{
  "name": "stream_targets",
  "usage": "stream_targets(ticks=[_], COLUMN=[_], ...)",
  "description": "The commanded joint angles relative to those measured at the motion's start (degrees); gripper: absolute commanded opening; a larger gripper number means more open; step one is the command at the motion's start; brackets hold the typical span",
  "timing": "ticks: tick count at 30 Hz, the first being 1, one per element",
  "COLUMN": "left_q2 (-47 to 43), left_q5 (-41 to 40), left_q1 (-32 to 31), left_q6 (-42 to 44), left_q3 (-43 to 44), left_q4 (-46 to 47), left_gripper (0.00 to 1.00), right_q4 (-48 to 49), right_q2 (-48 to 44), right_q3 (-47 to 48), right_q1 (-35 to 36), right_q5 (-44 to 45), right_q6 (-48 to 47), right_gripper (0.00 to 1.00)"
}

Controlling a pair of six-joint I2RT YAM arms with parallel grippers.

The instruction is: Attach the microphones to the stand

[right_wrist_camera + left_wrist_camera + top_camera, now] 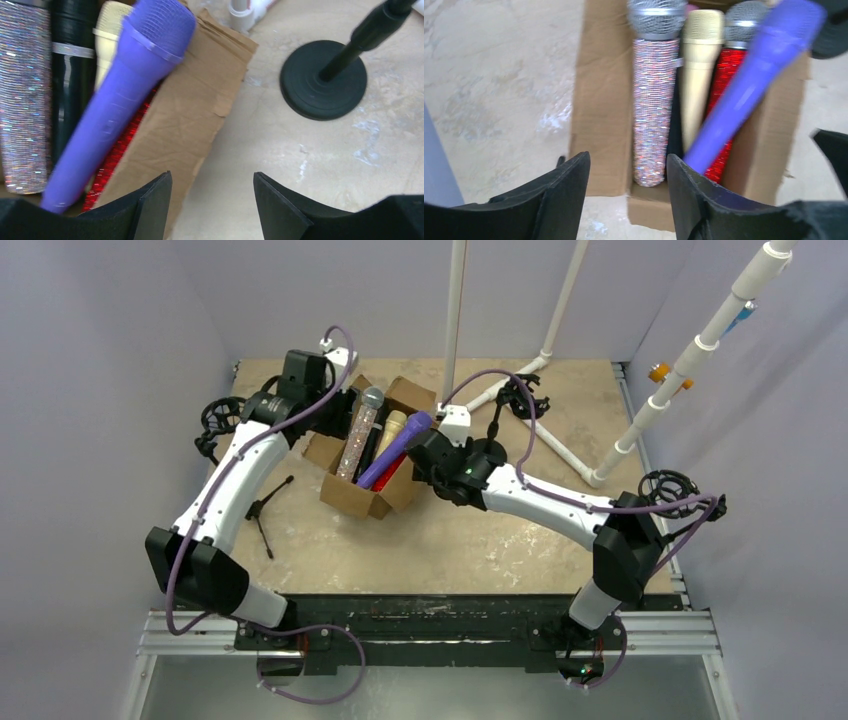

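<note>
An open cardboard box is seen mid-table, w/ the mics laid in it lengthwise, heads toward the box's far end. The silver mic is laid along the box's left wall. The black mic is packed just right of it, then the cream mic, then the red mic. The purple mic is laid slantwise on top of the cream & red ones, head raised over the box's right rim, tail down nr the other mics' tails. The L hand is held above the box's left part, fingers well parted & nothing gripped. The silver mic's tail is seen lower down in the gap, and the purple mic's tail is seen just beside one finger; contact can't be told. The R hand is held at the box's right side, above cardboard & bare table, fingers likewise spread apart w/ nothing btwn them. A stand w/ a round black base is stood on the table right of the box, apart from it. White pipes are seen further right of the box. A small tripod is seen on the table left of the box.
</note>
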Motion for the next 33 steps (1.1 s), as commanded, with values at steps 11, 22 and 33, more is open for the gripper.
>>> stream_targets(ticks=[11,22,33], left_q2=[1.52,2.58,5.02], left_q5=[1.58,3.08,11.22], left_q1=[6.39,6.83,6.78], left_q6=[2.66,8.25,10.36], left_q3=[-8.98,-14.84,-15.79], left_q4=[3.61,5.55,1.36], left_gripper=[0.63,0.54,0.05], right_q4=[2.44,4.1,4.81], right_q2=[7.36,12.56,14.35], right_q3=[11.14,13.91,13.24], right_q1=[-0.01,-2.52,-3.36], right_q5=[-8.96,-11.97,-14.11], right_q6=[1.9,1.61,1.3], right_gripper=[0.63,0.59,0.45])
